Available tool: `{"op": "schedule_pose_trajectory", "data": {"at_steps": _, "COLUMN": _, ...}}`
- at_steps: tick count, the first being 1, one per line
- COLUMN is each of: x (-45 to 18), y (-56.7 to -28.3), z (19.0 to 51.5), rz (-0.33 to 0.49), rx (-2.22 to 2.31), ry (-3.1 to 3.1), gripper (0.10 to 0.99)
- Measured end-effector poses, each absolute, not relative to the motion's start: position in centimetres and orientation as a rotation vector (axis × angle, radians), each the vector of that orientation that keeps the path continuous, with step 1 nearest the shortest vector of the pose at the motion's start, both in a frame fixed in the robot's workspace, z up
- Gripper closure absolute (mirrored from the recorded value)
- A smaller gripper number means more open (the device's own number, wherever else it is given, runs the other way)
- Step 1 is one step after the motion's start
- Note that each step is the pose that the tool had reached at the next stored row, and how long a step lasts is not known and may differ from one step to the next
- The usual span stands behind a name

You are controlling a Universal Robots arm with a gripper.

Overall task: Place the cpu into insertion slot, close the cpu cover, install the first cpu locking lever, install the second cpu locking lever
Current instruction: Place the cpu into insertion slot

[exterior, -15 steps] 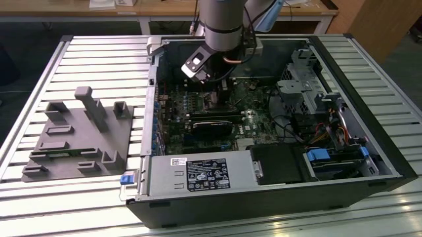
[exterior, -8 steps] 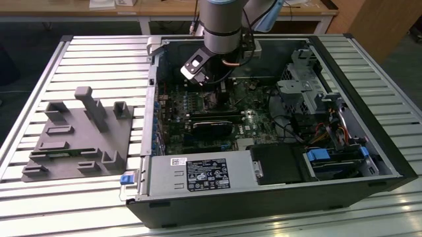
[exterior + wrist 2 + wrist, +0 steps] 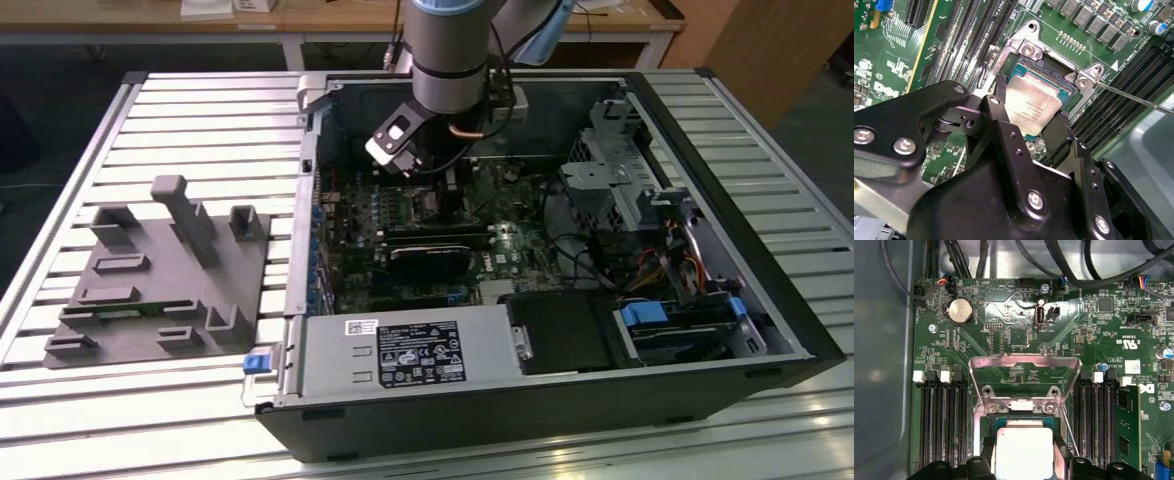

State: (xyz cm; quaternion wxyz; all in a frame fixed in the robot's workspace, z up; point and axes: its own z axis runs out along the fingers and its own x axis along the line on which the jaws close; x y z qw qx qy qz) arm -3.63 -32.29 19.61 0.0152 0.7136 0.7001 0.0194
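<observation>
Stretching across the exterior view, a desk point(image 3: 200, 110) of pale metal slats is carrying an open computer case point(image 3: 534, 410) lying on its side, with a grey moulded fixture block point(image 3: 147, 290) resting well apart from it, toward the exterior view's left. The robot arm point(image 3: 447, 50) is reaching straight down into the case, and its hand point(image 3: 430, 180) is hanging low over the green circuit board point(image 3: 1004, 345).

In both wrist views the black fingers point(image 3: 994, 112) are pressing against two opposite edges of the cpu point(image 3: 1031, 102), so the hand is looking clamped on it. The cpu is sitting silver side up right over the insertion slot point(image 3: 1046, 62), inside its silvery rim; whether it is resting fully down in the socket I cannot tell.

The cpu cover point(image 3: 1024, 362) is standing swung open, hinged at the socket's edge and leaning back over the board, its square window showing green board through it. A thin metal lever rod point(image 3: 1139, 97) is angling away from one socket corner, not latched. Long black memory slots point(image 3: 944, 425) are running along both sides of the socket, and a round coin battery point(image 3: 960, 311) is sitting farther off on the board.
</observation>
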Motion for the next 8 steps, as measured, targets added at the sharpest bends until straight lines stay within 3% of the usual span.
{"op": "schedule_pose_trajectory", "data": {"at_steps": 8, "x": -3.66, "y": -32.0, "z": 19.36, "rz": 0.061, "rx": 2.213, "ry": 2.187, "gripper": 0.545}}
